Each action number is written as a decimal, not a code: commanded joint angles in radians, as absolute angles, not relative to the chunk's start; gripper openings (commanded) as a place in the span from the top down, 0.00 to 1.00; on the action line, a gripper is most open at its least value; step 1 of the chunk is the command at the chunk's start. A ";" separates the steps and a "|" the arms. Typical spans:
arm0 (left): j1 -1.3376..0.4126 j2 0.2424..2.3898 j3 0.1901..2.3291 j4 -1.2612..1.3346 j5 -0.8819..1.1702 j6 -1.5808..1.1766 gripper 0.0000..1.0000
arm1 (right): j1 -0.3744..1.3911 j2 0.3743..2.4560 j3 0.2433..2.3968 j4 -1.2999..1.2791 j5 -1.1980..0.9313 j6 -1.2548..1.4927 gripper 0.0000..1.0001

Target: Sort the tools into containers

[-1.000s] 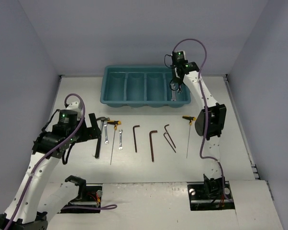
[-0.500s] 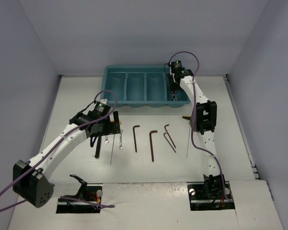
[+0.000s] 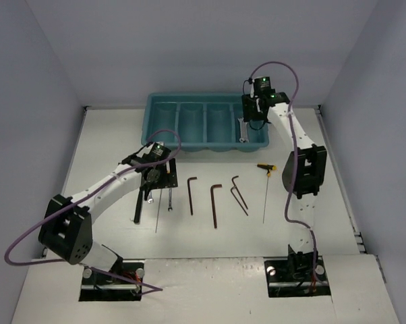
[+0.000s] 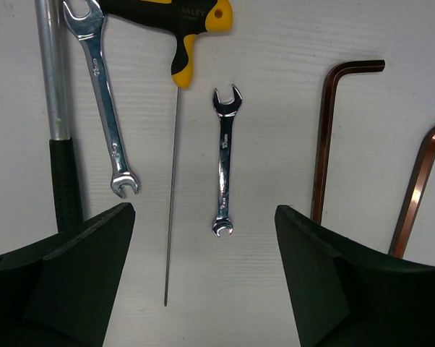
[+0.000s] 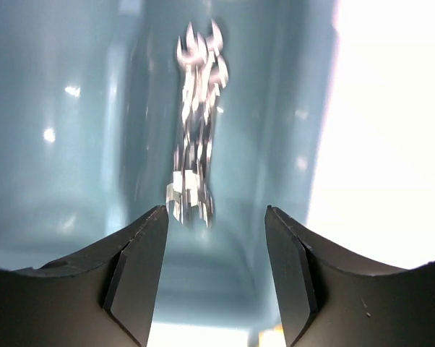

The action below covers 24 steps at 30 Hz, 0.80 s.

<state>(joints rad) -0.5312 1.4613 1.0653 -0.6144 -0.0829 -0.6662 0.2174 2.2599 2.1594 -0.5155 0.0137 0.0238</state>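
The teal tray (image 3: 196,96) lies at the back of the table. My right gripper (image 3: 250,120) hangs open over its rightmost compartment, above silver wrenches (image 3: 242,133) lying inside. In the right wrist view the gripper (image 5: 214,211) is open and empty, with the wrenches (image 5: 196,130) blurred below it. My left gripper (image 3: 160,177) is open and empty, low over the tools on the table. In the left wrist view the gripper (image 4: 203,210) frames a small wrench (image 4: 225,163), with a longer wrench (image 4: 105,101), a yellow-black T-handle driver (image 4: 181,22) and the hammer's handle (image 4: 55,108) to its left.
The hammer (image 3: 137,206) lies left of my left gripper. Four reddish-brown hex keys (image 3: 191,192) (image 3: 215,202) (image 3: 239,192) lie in a row mid-table. A second T-handle driver (image 3: 266,182) lies beside the right arm. Two hex keys (image 4: 333,137) (image 4: 420,181) show in the left wrist view.
My left arm has swung from the left side out over the wrenches. My right gripper dipped into the rightmost compartment and has risen, with the wrenches lying there.
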 commanded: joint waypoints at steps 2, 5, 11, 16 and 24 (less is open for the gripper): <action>-0.541 1.514 1.085 -0.508 -0.081 -0.661 0.33 | 0.249 1.874 1.933 -0.481 0.013 0.069 0.47; -0.551 1.561 1.091 -0.483 -0.083 -0.664 0.45 | 0.277 1.740 1.768 -0.469 0.008 0.084 0.47; -0.570 1.641 1.089 -0.450 -0.079 -0.683 0.58 | 0.321 1.529 1.516 -0.433 -0.020 0.118 0.47; -0.581 1.695 1.091 -0.448 -0.089 -0.695 0.61 | 0.331 1.408 1.370 -0.419 -0.042 0.150 0.47; -0.584 1.738 1.043 -0.447 -0.111 -0.736 0.85 | 0.343 1.281 1.232 -0.416 -0.053 0.184 0.46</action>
<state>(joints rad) -0.5770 1.7306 1.0633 -0.4658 -0.0858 -0.6952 0.3327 1.3716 1.2530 -0.4669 -0.0379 0.1546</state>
